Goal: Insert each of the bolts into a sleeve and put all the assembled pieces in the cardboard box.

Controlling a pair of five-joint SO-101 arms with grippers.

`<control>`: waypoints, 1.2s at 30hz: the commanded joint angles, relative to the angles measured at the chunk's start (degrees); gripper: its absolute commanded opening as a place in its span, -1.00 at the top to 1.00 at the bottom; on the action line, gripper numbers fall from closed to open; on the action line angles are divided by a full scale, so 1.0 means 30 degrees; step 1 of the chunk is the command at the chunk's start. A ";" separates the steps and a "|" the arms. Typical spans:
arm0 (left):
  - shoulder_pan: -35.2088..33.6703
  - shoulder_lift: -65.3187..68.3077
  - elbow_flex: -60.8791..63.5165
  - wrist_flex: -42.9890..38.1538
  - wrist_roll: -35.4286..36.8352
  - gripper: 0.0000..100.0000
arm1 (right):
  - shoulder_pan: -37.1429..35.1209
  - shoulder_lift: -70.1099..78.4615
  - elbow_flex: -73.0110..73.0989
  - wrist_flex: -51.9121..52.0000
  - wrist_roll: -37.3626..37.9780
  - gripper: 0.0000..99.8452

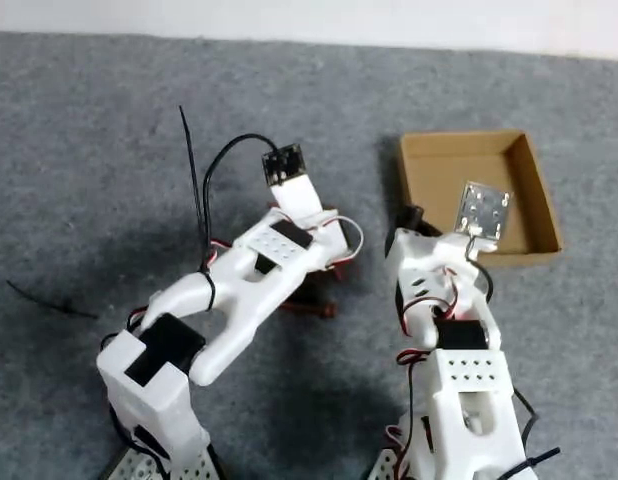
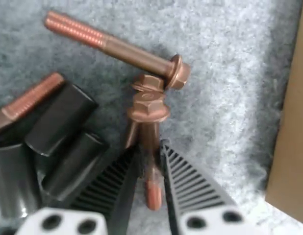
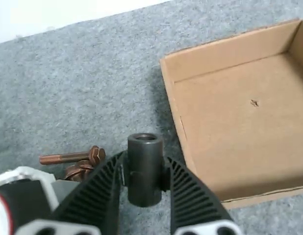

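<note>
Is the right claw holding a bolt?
No, the right claw is shut on a black sleeve, held upright beside the box.

The cardboard box [image 1: 444, 185] sits at 2 o'clock on the table [image 1: 89, 150], the bolts [image 1: 314, 308] at its 8 o'clock, near the table's middle. One bolt [image 2: 150, 142] lies clamped in the left gripper [image 2: 149, 149], head against other bolt heads, with sleeves [image 2: 58, 120] just beside. A sleeve [image 3: 144, 181] stands upright in the right gripper [image 3: 143, 164], just outside the box's 9 o'clock wall

left gripper [image 2: 150, 149] is pinched on a bolt [image 2: 149, 106]; right gripper [image 3: 144, 166] clamps an upright sleeve [image 3: 144, 147]; both arms bend forward.
</note>
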 commanded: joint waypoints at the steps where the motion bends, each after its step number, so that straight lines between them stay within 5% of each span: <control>1: -0.0161 -0.2418 -0.0337 0.1114 -0.1495 0.99 | 0.0132 -0.0484 -0.0190 -0.0601 0.0059 0.99; 7: -0.0249 -0.7751 0.2095 0.2081 -0.2403 0.99 | -0.0015 -0.0542 -0.0190 -0.0630 0.0059 0.99; 13: -0.0747 -1.3114 0.5700 0.2051 -0.7736 0.99 | -0.0952 -0.0689 -0.0190 -0.0630 0.0088 0.99; 22: -0.2769 -2.0440 0.9568 0.2051 -1.0813 0.99 | -0.2535 -0.4879 0.2066 -0.0630 0.2374 0.99; 36: -0.2476 -3.3245 1.5223 0.2051 -1.0901 0.99 | -0.5436 -1.7187 0.8073 -0.0484 0.2901 0.99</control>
